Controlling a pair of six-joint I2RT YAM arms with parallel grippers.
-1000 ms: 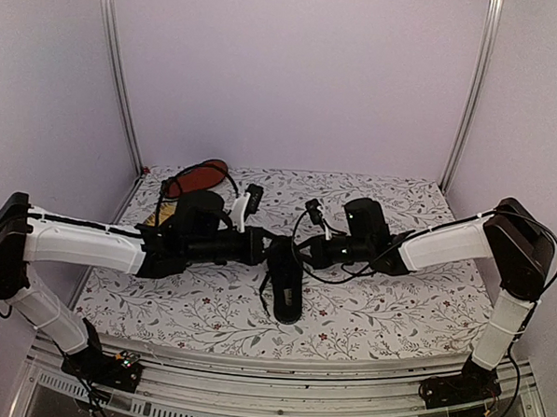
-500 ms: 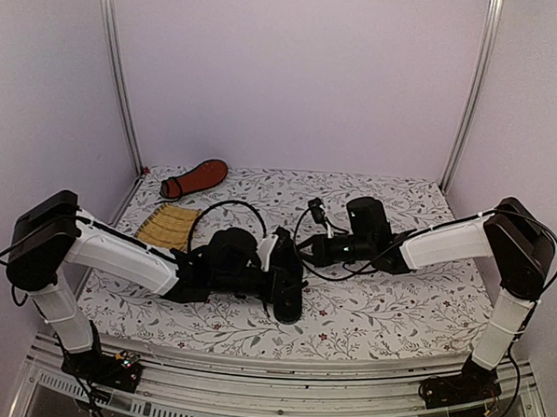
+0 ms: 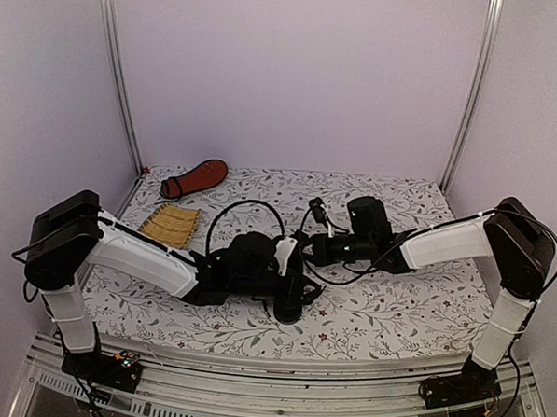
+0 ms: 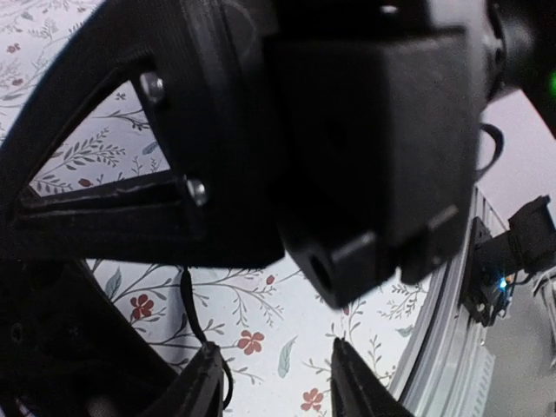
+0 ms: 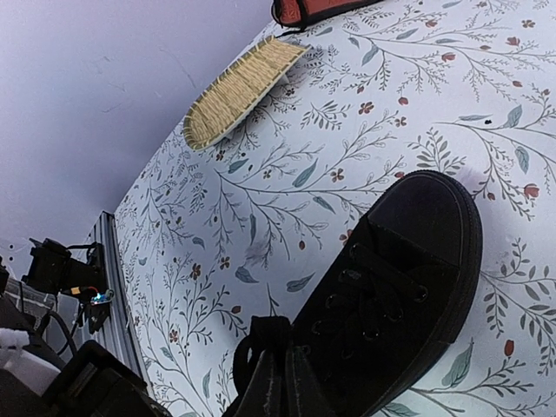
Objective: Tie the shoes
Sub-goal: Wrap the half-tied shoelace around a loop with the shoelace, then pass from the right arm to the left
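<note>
One black shoe lies on the flowered table, toe away from the near edge; the right wrist view shows its laced top. My right gripper is shut on a loop of its black lace just beside the shoe. My left gripper hangs low over the table next to the shoe. Its fingers are apart with only tablecloth between them, and a thin lace strand runs down to the left fingertip. The other shoe lies sole up at the back left.
A yellow woven mat lies at the left, also seen in the right wrist view. A metal rail runs along the table's near edge. Black cables loop above the left wrist.
My left arm has swung towards the near side and come in low against the shoe. Its jaws, shut before, now stand apart. The right gripper has kept its place and grip.
</note>
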